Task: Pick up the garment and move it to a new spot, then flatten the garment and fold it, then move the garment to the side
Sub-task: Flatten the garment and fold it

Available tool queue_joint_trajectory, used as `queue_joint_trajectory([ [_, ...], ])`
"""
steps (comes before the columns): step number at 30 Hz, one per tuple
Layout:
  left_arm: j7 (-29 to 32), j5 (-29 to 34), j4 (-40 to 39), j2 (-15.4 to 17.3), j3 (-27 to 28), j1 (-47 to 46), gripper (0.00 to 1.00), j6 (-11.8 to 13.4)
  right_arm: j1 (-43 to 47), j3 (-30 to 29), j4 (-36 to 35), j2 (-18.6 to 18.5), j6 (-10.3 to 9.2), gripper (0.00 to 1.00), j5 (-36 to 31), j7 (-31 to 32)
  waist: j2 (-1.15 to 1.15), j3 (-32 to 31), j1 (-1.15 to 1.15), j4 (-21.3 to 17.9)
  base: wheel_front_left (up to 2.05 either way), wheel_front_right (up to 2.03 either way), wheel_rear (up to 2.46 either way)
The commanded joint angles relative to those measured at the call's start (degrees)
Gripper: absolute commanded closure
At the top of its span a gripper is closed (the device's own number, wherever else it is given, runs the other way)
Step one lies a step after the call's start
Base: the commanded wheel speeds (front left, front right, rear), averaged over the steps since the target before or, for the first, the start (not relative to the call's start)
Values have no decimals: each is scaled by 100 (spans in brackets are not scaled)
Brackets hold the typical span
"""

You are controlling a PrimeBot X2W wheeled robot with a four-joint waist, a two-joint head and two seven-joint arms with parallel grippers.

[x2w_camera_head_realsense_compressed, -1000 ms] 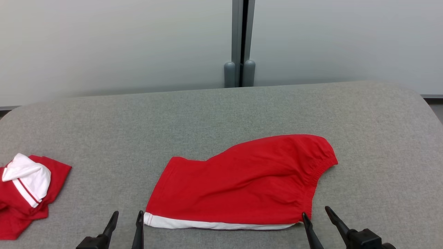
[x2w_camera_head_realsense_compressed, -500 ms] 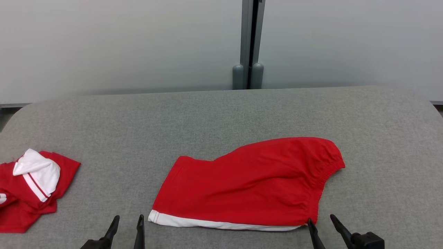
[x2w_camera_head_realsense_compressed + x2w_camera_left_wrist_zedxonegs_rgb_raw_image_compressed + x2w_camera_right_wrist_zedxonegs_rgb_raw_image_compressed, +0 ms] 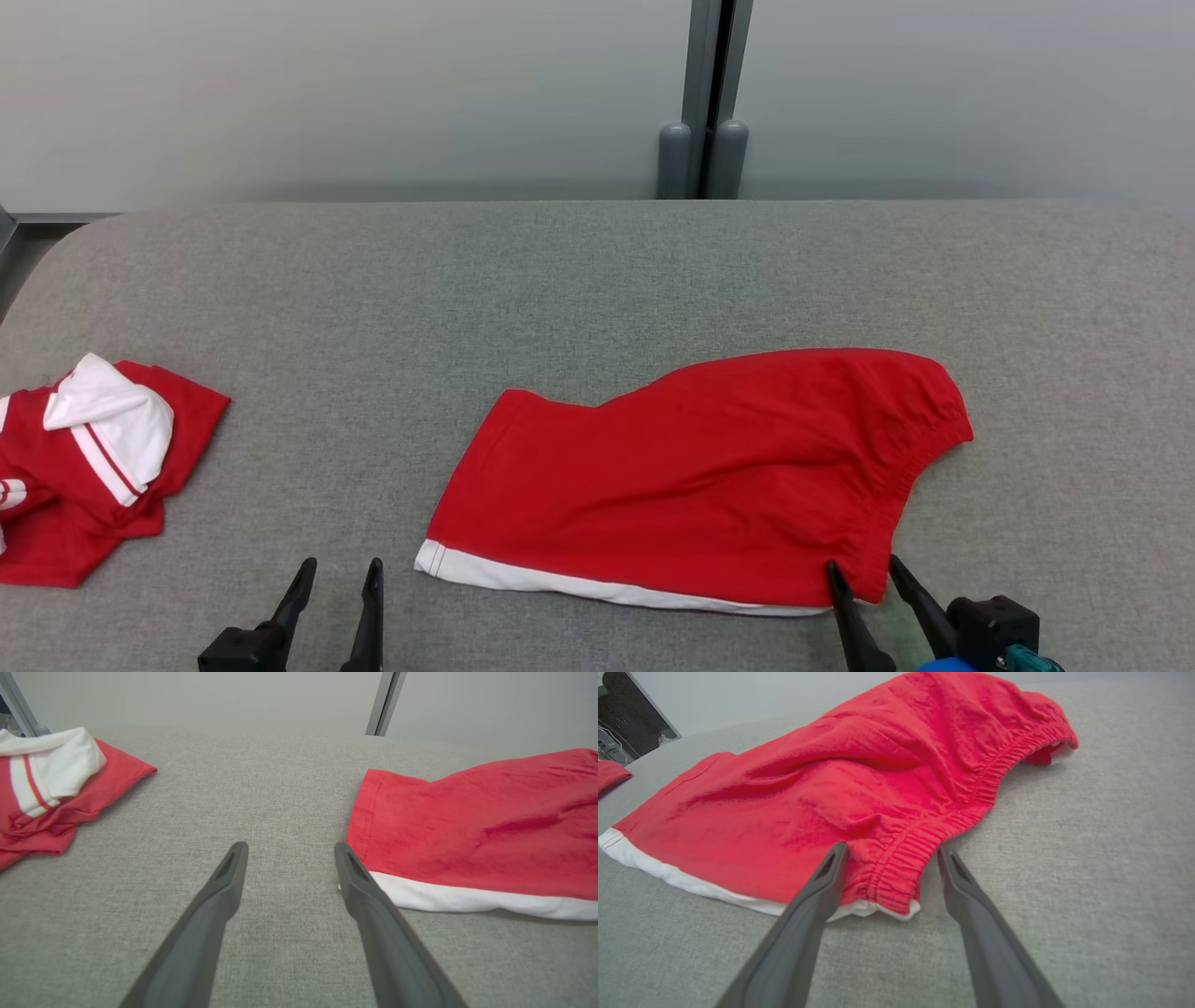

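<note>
On the grey cloth-covered table point(image 3: 597, 280) the red shorts point(image 3: 709, 467) lie spread near the front edge, soft, light and probably limp, best taken at the waistband corner point(image 3: 896, 882) between the spread-open right gripper point(image 3: 861, 562), the left gripper point(image 3: 343, 561) equally spread beside the white hem point(image 3: 467, 900).

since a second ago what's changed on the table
Mostly the head camera turned, sliding the whole view right. The right pincer seems to have edged slightly further around the waistband corner of the red shorts. Nothing taken or let go: it and the left pincer stay open, shorts and red-and-white garment unmoved.
</note>
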Motion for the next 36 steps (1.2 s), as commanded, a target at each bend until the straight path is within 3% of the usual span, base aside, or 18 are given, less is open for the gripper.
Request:
queue_joint_trajectory([
  [1, -1, -27, -25, 28, -10, -70, 0, -7, -110, -12, 3, -27, 1, 0, 114, -2, 0, 29, -1, 23, 0, 0, 0],
  [8, -2, -76, -86, 94, -126, -89, 0, -7, -139, 13, -35, -27, 1, 3, 345, -2, 0, 76, -1, 45, 0, 0, 0],
  [10, -2, -84, -101, 99, -156, -85, 0, -7, -162, 37, -91, -25, 1, 18, 420, -3, 0, 82, -1, 46, 0, 0, 0],
  [12, -2, -99, -112, 109, -177, -86, 0, -7, -194, 17, -119, -27, 1, 52, 415, -2, 0, 95, -1, 51, 0, 0, 0],
  [13, -2, -98, -117, 113, -183, -95, 0, -7, -215, -1, -143, -27, 1, 56, 433, -2, 0, 105, -1, 58, 0, 0, 0],
  [15, -1, -105, -132, 129, -215, -129, 0, -7, -258, -31, -177, -26, 1, 80, 422, -2, 0, 152, -1, 79, 0, 0, 0],
  [16, -1, -119, -137, 138, -241, -144, 0, -7, -287, -48, -180, -26, 1, 100, 390, -2, 0, 174, -1, 91, 0, 0, 0],
  [27, -2, -414, -266, 446, -605, -481, 0, -7, -1454, -700, 545, -29, 1, 100, -331, -2, 0, 863, -1, 389, 0, 0, 0],
  [29, -2, -481, -278, 508, -656, -557, 0, -7, -1656, -840, 690, -27, 1, 75, -524, -2, 0, 970, -1, 443, 0, 0, 0],
  [30, -1, -509, -287, 519, -676, -584, 0, -7, -1724, -895, 766, -25, 1, 55, -644, -2, 0, 1006, -1, 459, 0, 0, 0],
  [32, -2, -559, -291, 540, -693, -617, 0, -7, -1808, -1077, 919, -32, 0, 0, -794, -1, 0, 1040, -1, 469, 0, 0, 0],
  [36, -2, -594, -281, 541, -615, -649, 0, -7, -1764, -1308, 720, -33, 0, 0, -851, -2, 0, 982, -1, 389, 0, 0, 0],
])
